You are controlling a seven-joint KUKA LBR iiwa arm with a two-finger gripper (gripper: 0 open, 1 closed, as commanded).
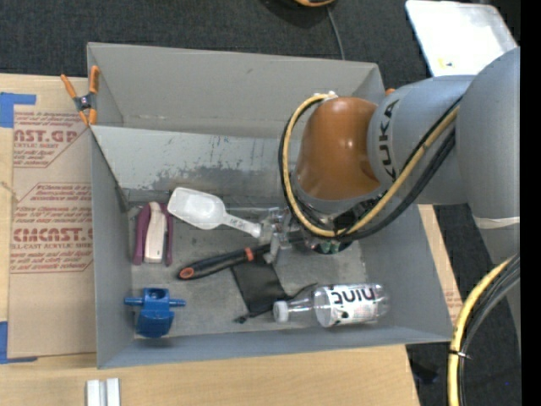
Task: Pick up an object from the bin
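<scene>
Gripper [275, 233] at mid-frame, low in the grey bin [254, 83], at the handle tip of a white scoop [196, 207] and the red end of a black-handled tool [211, 264]. Whether it is open or closed cannot be told. A clear bottle [338, 304] lies lower right.

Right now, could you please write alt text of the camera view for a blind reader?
The arm's gripper is low in the grey bin, by the handle end of a white plastic scoop and a black-and-orange tool. Around them lie a clear bottle, a black flat piece, a blue plastic part and a purple-and-white object.
</scene>
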